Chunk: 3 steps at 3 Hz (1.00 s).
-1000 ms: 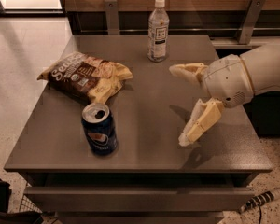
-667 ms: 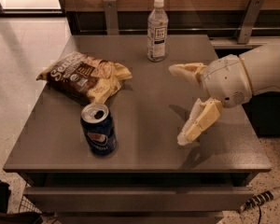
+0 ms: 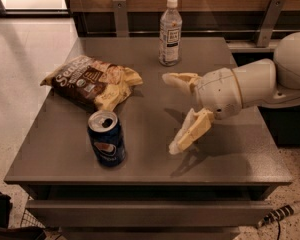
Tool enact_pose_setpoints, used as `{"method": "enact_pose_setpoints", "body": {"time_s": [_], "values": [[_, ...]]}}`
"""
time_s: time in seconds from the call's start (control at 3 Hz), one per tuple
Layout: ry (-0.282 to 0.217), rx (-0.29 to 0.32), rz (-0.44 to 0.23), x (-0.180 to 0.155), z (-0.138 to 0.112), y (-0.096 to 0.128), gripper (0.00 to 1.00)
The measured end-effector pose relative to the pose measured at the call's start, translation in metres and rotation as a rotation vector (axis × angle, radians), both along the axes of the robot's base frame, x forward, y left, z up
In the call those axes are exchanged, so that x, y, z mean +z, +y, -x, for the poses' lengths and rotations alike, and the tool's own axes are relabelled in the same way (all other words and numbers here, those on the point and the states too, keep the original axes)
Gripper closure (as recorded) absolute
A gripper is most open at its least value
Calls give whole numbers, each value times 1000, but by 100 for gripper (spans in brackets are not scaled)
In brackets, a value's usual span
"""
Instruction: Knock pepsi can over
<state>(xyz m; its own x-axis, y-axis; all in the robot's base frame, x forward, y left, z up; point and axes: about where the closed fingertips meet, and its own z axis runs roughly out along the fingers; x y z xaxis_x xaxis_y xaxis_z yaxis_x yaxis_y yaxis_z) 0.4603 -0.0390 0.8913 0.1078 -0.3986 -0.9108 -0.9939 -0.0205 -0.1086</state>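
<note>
The pepsi can (image 3: 106, 139) stands upright near the front left of the grey table (image 3: 230, 169). It is dark blue with a silver top and the round logo facing front. My gripper (image 3: 171, 113) hovers above the table to the right of the can, about a hand's width away, and does not touch it. Its two cream fingers are spread wide apart, one finger (image 3: 179, 79) farther back and one finger (image 3: 190, 132) nearer the front. It holds nothing.
A brown and yellow chip bag (image 3: 92, 81) lies behind the can at the left. A clear plastic bottle (image 3: 170, 31) with a white cap stands at the back middle. A wall with metal brackets runs behind the table.
The gripper has shifted slightly to the left toward the can. The can, bag and bottle have not moved.
</note>
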Motion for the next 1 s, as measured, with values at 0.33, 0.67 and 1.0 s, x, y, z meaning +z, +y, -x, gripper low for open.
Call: {"method": "enact_pose_setpoints", "body": {"time_s": [0.33,0.67,1.0], "values": [[21,57,-97,-15,-5,32,0],[46,95,-170,-30,-2,53,0],[60,117,-214,-39,11,64,0]]}}
